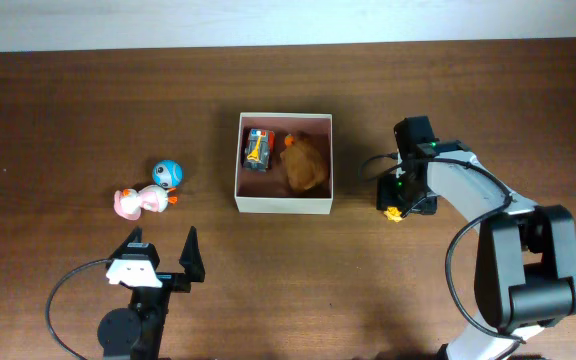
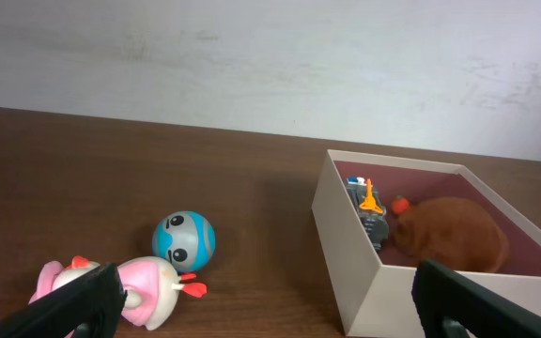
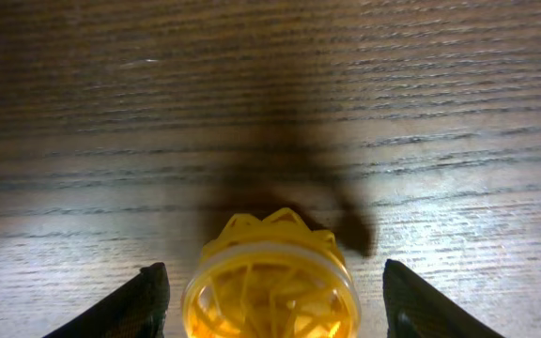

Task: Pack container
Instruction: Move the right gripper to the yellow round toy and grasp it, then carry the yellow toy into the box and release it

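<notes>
The container (image 1: 284, 203) is a square cream-white box with a pink-brown inside, at the table's middle. It holds a small toy car (image 1: 258, 148) and a brown plush toy (image 1: 305, 164). It also shows in the left wrist view (image 2: 346, 221). A blue ball toy (image 1: 167, 173) and a pink-white duck toy (image 1: 138, 201) lie left of it. My left gripper (image 1: 162, 257) is open and empty, near the front edge, just in front of the duck (image 2: 148, 289). My right gripper (image 1: 405, 197) is open, pointing down, its fingers on either side of a yellow lattice toy (image 3: 270, 286) without touching it.
The table's far edge meets a pale wall (image 2: 270, 66). The right arm (image 1: 508, 250) curves from the front right corner. A black cable (image 1: 68, 295) loops beside the left arm's base.
</notes>
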